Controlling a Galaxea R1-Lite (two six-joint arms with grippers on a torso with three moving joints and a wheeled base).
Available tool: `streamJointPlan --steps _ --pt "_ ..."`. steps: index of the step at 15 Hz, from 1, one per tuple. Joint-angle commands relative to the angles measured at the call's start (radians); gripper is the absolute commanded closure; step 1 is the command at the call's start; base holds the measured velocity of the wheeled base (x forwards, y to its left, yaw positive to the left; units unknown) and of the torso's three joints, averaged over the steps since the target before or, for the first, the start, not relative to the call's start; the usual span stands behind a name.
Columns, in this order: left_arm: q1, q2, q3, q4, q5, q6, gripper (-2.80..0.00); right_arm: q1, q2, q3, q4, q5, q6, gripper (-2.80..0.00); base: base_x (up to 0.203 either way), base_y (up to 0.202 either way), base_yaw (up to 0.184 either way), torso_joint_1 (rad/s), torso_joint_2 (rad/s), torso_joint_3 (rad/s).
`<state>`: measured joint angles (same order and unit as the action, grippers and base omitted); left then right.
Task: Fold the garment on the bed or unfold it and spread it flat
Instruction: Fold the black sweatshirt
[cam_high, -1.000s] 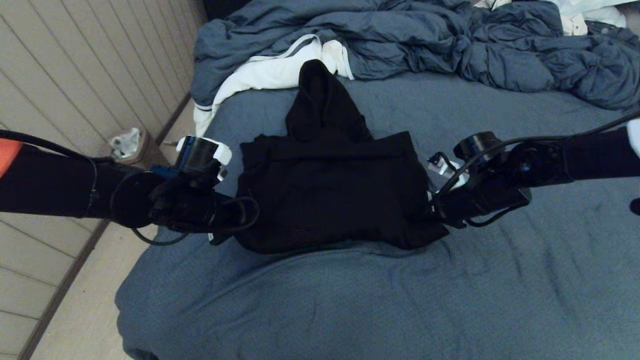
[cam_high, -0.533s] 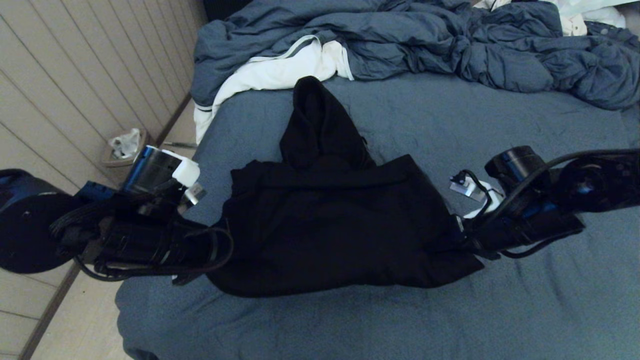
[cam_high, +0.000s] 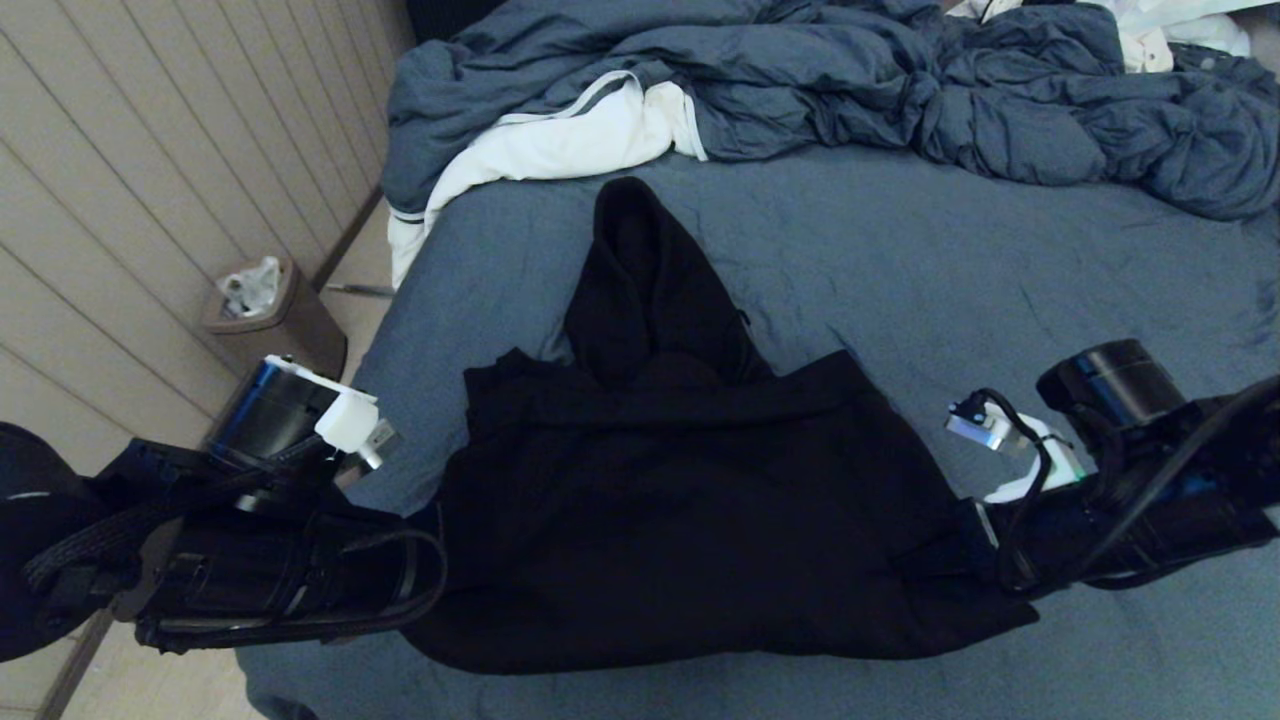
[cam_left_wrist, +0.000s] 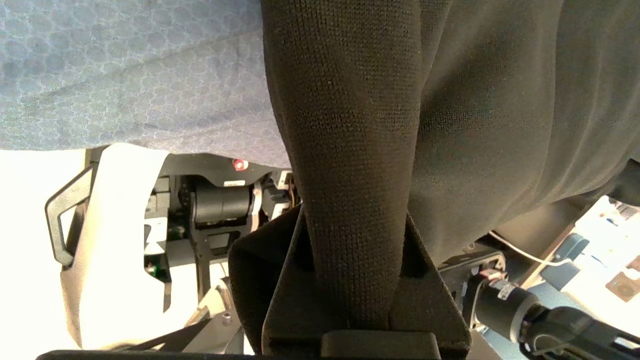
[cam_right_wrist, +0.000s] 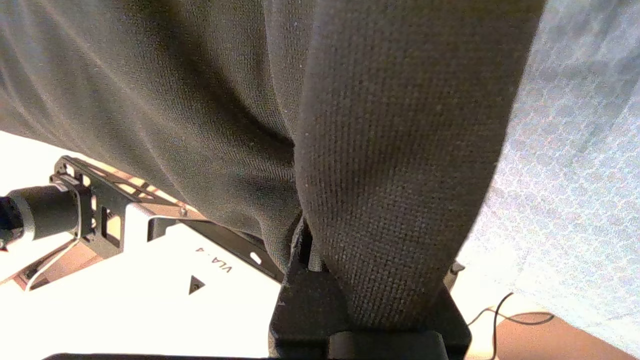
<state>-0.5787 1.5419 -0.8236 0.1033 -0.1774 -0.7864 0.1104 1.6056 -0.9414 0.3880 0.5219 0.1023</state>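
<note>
Black hoodie (cam_high: 690, 510) on the bed (cam_high: 900, 280), body bunched into a broad dark slab, pointed hood (cam_high: 645, 280) trailing away toward the rumpled comforter (cam_high: 800, 90). Dragged toward the near edge of the bed over the last second: hood tip earlier overlapping the white cloth (cam_high: 560, 145), now just at its lower edge, with next to no sheet between. Lower hem now close to the near edge, stretched wide between both arms.

Left gripper (cam_high: 425, 565) clenched on the hoodie's left lower corner; left wrist view shows a band of knit (cam_left_wrist: 350, 150) pinched between the fingers. Right gripper (cam_high: 975, 545) likewise clenched on the right lower corner, fabric (cam_right_wrist: 400, 175) wedged in the jaws. Both arms drawn back and apart compared with a second ago.

Reading: a pull-and-spread move, tensioning the hem to flatten the body; likely preparation for laying flat, not yet a fold.

Hard to make out: sleeves, zipper and cuffs lost in the black mass; layering of the body unclear. Fingertips of both grippers buried in cloth in the head view. Brown bin (cam_high: 270, 310) beside the bed at left, on the floor.
</note>
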Motion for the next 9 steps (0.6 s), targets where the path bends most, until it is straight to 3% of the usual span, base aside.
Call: streamJointPlan --steps 1,2,6,9 --pt "-0.001 0.004 0.002 -0.001 0.001 -0.002 -1.50 0.001 0.006 0.008 -0.011 0.003 0.000 0.00 0.000 0.000 0.000 0.000 0.00 0.000" --pt "0.000 0.004 -0.003 -0.001 0.002 -0.005 -2.80 0.003 0.007 0.019 -0.026 0.003 0.000 0.00 0.000 0.000 0.000 0.000 0.00 0.000" --pt "0.004 -0.040 -0.012 -0.002 0.006 -0.002 -2.80 0.001 0.005 0.030 -0.043 0.003 0.000 0.00 0.000 0.000 0.000 0.000 0.00 0.000" --pt "0.089 -0.117 -0.053 0.005 0.011 0.018 -2.80 0.000 0.004 0.032 -0.043 0.001 0.000 0.00 0.000 0.000 0.000 0.000 0.00 0.000"
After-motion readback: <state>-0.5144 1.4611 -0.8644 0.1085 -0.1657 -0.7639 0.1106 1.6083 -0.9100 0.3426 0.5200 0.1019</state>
